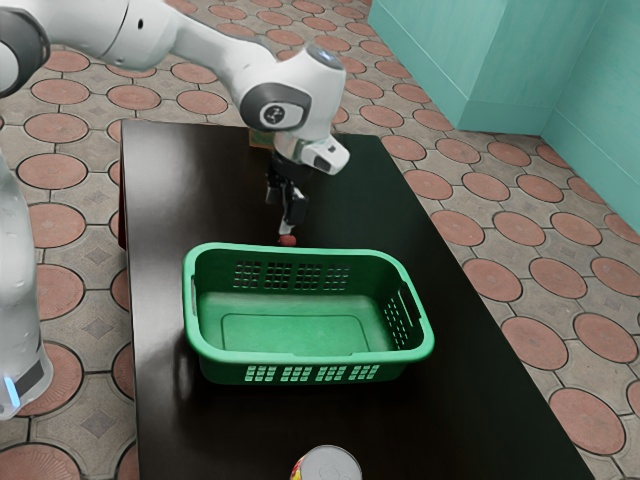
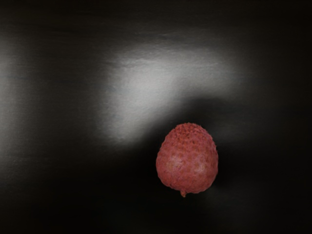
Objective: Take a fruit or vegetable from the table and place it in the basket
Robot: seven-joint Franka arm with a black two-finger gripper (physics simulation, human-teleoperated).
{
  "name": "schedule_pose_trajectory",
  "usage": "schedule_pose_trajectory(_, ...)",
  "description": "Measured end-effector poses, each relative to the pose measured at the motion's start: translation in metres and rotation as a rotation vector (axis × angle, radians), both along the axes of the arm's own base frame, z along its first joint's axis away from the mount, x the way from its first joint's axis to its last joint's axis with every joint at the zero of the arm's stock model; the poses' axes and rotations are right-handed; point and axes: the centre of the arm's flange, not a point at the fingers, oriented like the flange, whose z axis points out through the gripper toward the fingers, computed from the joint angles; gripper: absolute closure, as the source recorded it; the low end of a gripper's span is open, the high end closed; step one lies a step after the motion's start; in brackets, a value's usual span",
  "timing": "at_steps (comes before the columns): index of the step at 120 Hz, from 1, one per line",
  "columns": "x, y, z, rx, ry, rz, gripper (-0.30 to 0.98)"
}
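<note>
Exterior view: the white arm (image 1: 240, 65) reaches in from the upper left, its black pincer (image 1: 287, 226) pointing down at the dark tabletop (image 1: 440, 415) beyond the basket's far side. I cannot tell whether the pincer is spread or pressed together. Right by its lower end is the small red fruit (image 1: 287, 240), outside the green basket (image 1: 308, 371) and near its far rim, which hides part of it from this side. The basket stands upright on the tabletop, with slotted holes in its walls. Nearer the camera, well apart from the fruit, is a can (image 1: 332, 464) with a pale grey top, cut off by the lower edge of the exterior view. Partly behind the hand, toward the tabletop's far end, sits a brownish object (image 1: 261, 138). From the wrist camera, the fruit shows a rough, pebbled skin and a short stem nub, with dark tabletop around it.
</note>
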Motion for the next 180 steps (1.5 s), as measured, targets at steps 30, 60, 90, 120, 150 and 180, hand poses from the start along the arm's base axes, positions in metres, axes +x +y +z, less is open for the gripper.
schedule_pose_trajectory(30, 0.003, -0.018, -0.007, -0.013, -0.013, -0.058, 0.0)
schedule_pose_trajectory(60, -0.002, -0.013, -0.018, 0.007, 0.014, -0.086, 0.0)
schedule_pose_trajectory(90, -0.004, 0.002, -0.029, 0.006, 0.038, -0.076, 0.0)
schedule_pose_trajectory(120, 0.003, 0.006, -0.035, 0.002, 0.022, -0.08, 0.0)
schedule_pose_trajectory(150, 0.013, 0.002, -0.042, -0.01, -0.006, -0.088, 0.02)
schedule_pose_trajectory(180, 0.015, 0.002, -0.043, -0.02, -0.016, -0.084, 0.29)
